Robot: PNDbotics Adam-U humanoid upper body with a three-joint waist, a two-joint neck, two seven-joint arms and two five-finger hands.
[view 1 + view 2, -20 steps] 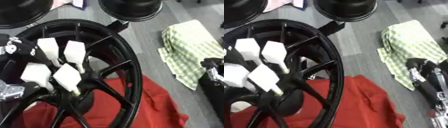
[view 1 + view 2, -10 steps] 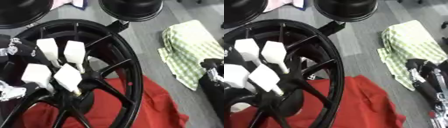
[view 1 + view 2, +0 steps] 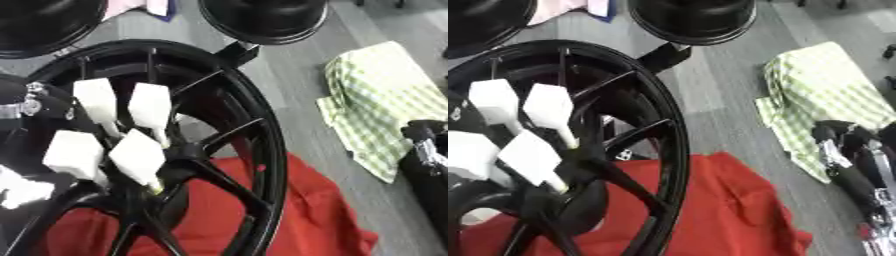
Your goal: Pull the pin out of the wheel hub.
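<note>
We have our left hand [image 3: 105, 145], with its black fingers, curled down onto the centre of the black spoked wheel hub [image 3: 254, 150] at lower left of the frame. A small yellowish tip [image 3: 155, 188] shows at the foot of one white peg. We judge the pull has not started yet; next we draw straight out. Our right hand [image 3: 852, 165] rests at right edge, relaxed beside the green checked cloth [image 3: 385, 105].
</note>
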